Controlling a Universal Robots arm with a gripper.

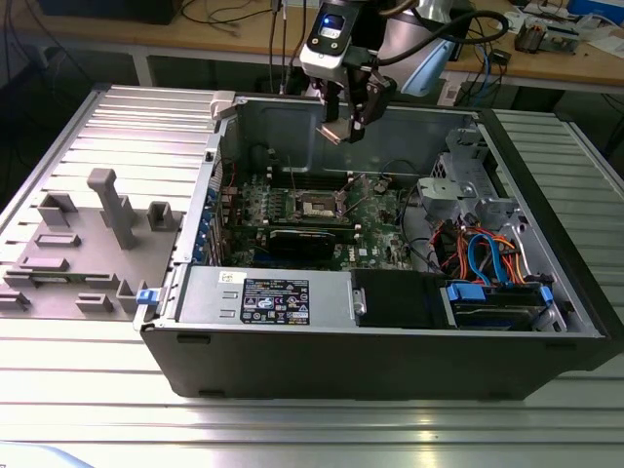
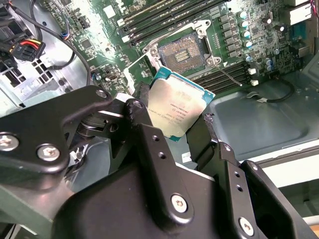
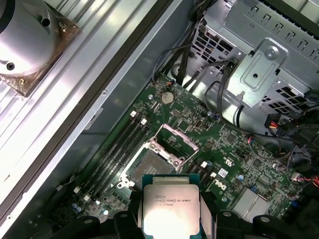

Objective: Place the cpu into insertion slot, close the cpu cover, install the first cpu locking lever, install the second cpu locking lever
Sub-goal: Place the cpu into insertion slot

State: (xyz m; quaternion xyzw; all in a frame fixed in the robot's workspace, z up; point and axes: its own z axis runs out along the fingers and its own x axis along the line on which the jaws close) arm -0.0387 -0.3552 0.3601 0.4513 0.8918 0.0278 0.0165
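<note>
the gripper (image 1: 343, 130) hangs in the upper middle of the exterior view, over the open computer case (image 1: 390, 361). its fingers (image 2: 143, 102) are clamped on the cpu (image 2: 175, 105) by two opposite edges, the metal top facing the wrist cameras. the insertion slot (image 1: 317, 207) lies on the motherboard (image 1: 380, 219) near the centre of the exterior view, below the gripper and a little toward the exterior view's left, well apart from it. so the chip is in the air, with much of the case's depth between it and the slot. in the second wrist view the square cpu looks turned a little against the slot's square outline, though the camera's slant may account for part of that. in the first wrist view its edges run nearer parallel with the slot. both wrist views show the slot's bare contact field, and the cpu cover (image 3: 179, 138) appears swung up off it. the exterior view, in turn, gives the gripper's height over the board.
</note>
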